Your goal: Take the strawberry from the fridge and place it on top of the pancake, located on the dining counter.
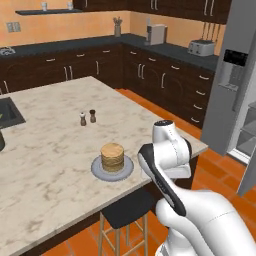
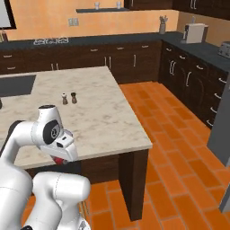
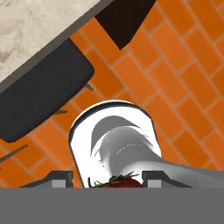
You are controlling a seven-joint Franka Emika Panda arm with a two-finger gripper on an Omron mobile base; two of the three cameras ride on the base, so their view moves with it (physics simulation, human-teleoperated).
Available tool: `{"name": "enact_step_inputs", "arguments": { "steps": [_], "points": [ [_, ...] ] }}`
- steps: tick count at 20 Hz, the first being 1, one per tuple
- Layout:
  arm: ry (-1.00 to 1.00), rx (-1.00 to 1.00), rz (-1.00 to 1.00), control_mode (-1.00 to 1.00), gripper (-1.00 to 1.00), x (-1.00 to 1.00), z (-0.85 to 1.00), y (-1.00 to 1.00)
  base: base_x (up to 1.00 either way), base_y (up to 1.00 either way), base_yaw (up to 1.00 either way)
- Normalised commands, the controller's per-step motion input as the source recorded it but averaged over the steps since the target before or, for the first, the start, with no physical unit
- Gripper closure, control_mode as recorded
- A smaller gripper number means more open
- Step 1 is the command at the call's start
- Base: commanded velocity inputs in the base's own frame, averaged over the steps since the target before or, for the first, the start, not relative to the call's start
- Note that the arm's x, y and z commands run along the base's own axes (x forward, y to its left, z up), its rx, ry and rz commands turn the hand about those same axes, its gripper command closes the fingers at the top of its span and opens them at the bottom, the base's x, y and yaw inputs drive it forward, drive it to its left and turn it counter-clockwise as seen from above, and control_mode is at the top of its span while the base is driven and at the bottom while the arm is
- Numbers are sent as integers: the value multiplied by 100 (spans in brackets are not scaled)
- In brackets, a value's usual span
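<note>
Carrying is the step in hand: the strawberry [image 3: 117,181] is seen in the hand view at the bottom, red with green leaves, set between the two finger mounts of the gripper [image 3: 107,180]. The fingertips themselves are cut off by the lower edge, so the width of the jaws cannot be read; the fruit is judged to be held, since it sits between them over open floor. A red patch under the hand [image 2: 58,160] in the right base view agrees with this.

The arm is folded close to the base, beside the near edge of the dining counter [image 1: 50,165]. The hand is pointed down at the orange floor and a dark stool [image 3: 39,92], not at the counter top.

The pancake [image 1: 112,156] is seen on its grey plate [image 1: 98,170] near the counter's near edge, just left of the arm in the left base view. Two shakers [image 1: 87,117] stand further back, well apart from the plate. The fridge [image 1: 235,95] stands open at the right.

Fetching is judged done; placing is not yet done. For the next move, the hand, already above counter height, would need to be swung over the stack. It would then be lowered until the fruit rests on the top disc, and the jaws parted. A small round fruit may roll off if released high or off-centre.
</note>
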Motion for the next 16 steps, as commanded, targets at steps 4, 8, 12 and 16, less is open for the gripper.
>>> {"name": "enact_step_inputs", "arguments": {
  "steps": [4,8,12,16],
  "points": [
    [0,0,0,100,100,0,0,0,77,1,3],
    [0,0,0,100,100,0,0,0,39,21,25],
    [0,0,0,100,100,0,0,0,-9,49,35],
    [0,0,0,100,100,0,0,0,-19,49,29]
  ]
}}
